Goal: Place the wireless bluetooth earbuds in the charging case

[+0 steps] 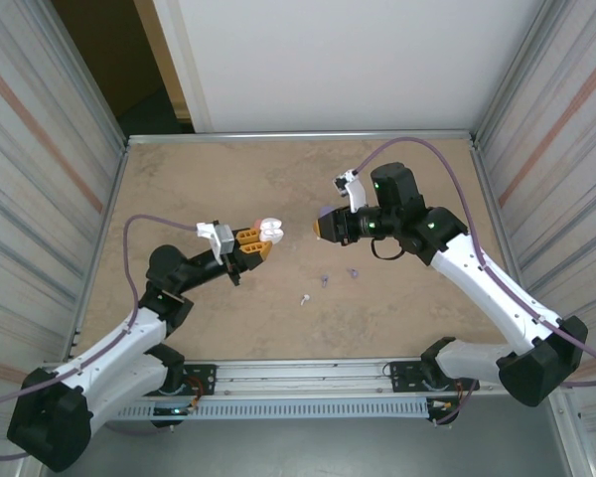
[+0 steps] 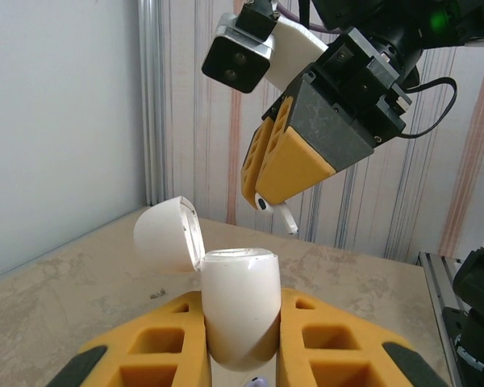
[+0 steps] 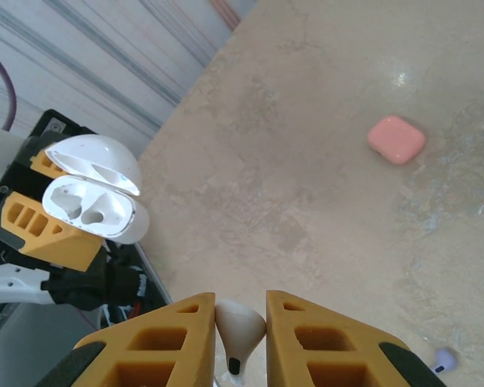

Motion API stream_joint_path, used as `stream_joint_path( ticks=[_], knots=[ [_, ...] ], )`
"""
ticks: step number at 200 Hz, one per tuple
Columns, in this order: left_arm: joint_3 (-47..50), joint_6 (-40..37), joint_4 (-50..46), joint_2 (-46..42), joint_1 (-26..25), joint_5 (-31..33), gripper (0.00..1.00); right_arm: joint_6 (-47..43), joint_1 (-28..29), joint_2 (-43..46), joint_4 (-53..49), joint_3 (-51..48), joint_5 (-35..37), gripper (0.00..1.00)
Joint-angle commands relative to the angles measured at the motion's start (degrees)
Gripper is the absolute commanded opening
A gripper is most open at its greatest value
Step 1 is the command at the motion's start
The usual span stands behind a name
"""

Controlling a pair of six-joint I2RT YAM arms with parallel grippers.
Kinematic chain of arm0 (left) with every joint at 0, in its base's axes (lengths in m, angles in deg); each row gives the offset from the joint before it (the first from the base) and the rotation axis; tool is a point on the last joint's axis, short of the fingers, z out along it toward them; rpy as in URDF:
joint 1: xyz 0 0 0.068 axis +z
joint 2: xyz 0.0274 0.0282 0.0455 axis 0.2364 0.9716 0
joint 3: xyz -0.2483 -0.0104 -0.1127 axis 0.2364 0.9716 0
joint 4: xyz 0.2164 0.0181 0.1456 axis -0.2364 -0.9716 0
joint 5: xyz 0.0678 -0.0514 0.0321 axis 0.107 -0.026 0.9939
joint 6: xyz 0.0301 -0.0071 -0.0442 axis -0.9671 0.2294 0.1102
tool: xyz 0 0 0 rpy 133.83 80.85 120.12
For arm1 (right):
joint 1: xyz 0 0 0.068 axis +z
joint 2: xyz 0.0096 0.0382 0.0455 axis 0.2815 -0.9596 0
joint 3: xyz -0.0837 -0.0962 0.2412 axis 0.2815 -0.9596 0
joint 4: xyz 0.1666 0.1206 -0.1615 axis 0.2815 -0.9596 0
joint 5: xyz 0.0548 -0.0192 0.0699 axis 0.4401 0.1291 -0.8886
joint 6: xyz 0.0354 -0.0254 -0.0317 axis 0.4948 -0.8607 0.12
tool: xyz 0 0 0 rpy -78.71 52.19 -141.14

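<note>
One white earbud [image 3: 240, 329] is pinched by its head between the yellow fingers of the right gripper [image 1: 325, 227], stem pointing out past the fingertips, in the air over the middle of the table [image 1: 179, 179]. Facing it, close but apart, is the white case [image 2: 240, 310], clamped upright in the left gripper [image 1: 258, 242] with its lid [image 2: 171, 234] swung back and its two sockets turned toward the earbud. Three more earbuds lie on the table below the gap between the grippers, toward the near edge: a loose white one [image 1: 305, 298] and two purple earbuds [image 1: 325, 280] [image 1: 353, 271], each apart from the others. A shut pink case [image 3: 396, 139] rests flat on the table, near the held case.
</note>
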Motion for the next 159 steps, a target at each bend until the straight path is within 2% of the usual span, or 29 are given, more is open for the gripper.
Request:
stream_joint_path(
  ticks=[1,159],
  knots=[
    [-0.72,1.18,3.95,0.58,-0.29,-0.89,0.0,-1.64,0.28,1.41,1.56,2.33,-0.86,0.2],
    [-1.05,3.64,9.13,4.86,-2.28,-0.85,0.0,-3.04,5.09,-0.24,10.46,5.76,0.36,0.22]
  ],
)
